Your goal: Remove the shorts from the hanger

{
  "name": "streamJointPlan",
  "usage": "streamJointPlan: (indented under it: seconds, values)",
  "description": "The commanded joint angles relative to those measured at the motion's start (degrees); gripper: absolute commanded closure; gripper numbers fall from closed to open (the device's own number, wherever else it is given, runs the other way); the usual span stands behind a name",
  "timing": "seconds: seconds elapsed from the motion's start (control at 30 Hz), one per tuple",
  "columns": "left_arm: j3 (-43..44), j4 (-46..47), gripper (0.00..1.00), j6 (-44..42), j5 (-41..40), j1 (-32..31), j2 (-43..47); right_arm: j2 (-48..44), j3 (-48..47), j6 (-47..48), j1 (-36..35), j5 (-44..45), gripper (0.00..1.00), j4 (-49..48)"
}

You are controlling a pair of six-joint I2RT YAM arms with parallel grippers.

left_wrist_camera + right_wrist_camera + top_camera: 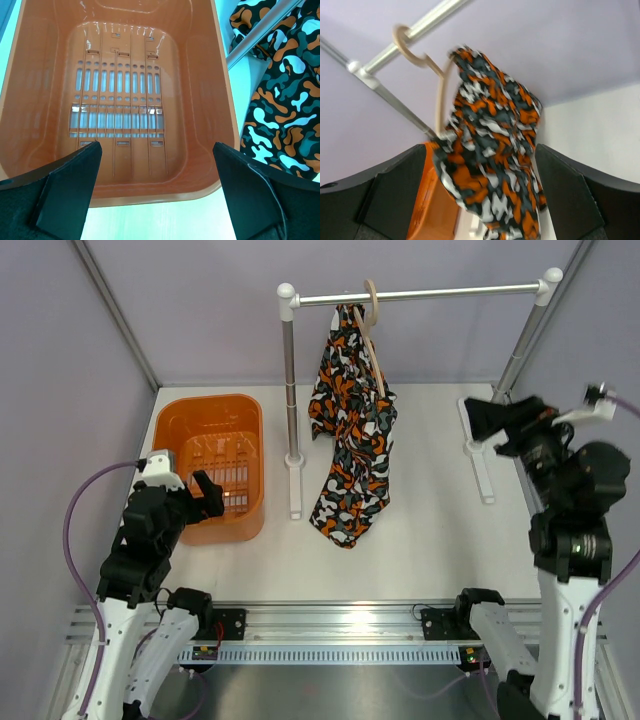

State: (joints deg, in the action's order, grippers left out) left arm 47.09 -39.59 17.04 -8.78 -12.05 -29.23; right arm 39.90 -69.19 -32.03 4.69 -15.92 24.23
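Left hand [156, 147] spread wide above basket [202, 100], right hand [479, 147] spread wide toward shorts [350, 450], both empty

- The left arm [150, 535] and the right arm [572, 540] have white lower links and black joints.
- A purple cable [72, 512] loops beside each arm.
- The left hand [190, 490] and the right hand [498, 418] have broad, black, wedge-shaped fingers [65, 186].
- Black bases [218, 622] at 6 o'clock.

Orange slotted basket [208, 402] left of metal rail [450, 292], on white table [440, 530]
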Motion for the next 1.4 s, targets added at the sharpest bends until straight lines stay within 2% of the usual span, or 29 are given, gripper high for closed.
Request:
streamJointPlan:
  seconds: [0.0, 0.07, 0.23, 0.37, 0.4, 0.5, 0.6, 0.67, 0.87, 1.37]
  values:
    - [-0.25, 1.18, 0.01, 0.63, 0.51, 0.01, 0.84, 13.59, -14.16, 2.50, 0.32, -7.79, 0.01, -6.30]
    - [-0.42, 1.19, 0.01, 0.63, 0.51, 0.01, 1.19, 21.75, -19.99, 2.94, 0.23, -10.44, 0.01, -6.04]
    - [-0.42, 1.27, 0.01, 0.63, 0.60, 0.01, 1.37, 34.79, -35.99, 5.30, -3.27, -12.73, 0.03, -6.21]
    - [-0.51, 1.10, 0.01, 0.63, 0.43, 0.01, 1.90, 45.32, -49.43, 13.82, -15.64, -4.05, 0.04, 1.15]
    - [-0.51, 1.18, 0.01, 0.63, 0.43, 0.01, 2.16, 47.01, -54.08, 15.06, -17.15, -2.64, 0.04, 3.96]
    - [-0.60, 1.19, 0.01, 0.63, 0.34, 0.01, 2.34, 51.50, -59.03, 18.75, -21.72, 2.90, 0.04, 7.14]
    - [-0.60, 1.27, 0.01, 0.63, 0.60, 0.01, 2.25, 52.65, -57.57, 21.92, -25.33, 8.96, 0.05, 7.24]
    - [-0.60, 1.27, 0.01, 0.54, 0.86, 0.01, 2.25, 51.60, -53.27, 23.76, -26.57, 10.90, 0.06, 4.88]
    - [-0.60, 1.45, 0.01, 0.54, 1.30, -0.07, 2.08, 51.59, -48.07, 27.02, -29.65, 15.66, 0.07, 1.71]
    - [-0.68, 1.54, 0.01, 0.45, 1.57, -0.16, 1.90, 60.12, -47.71, 35.54, -34.04, 28.48, 0.14, -6.03]
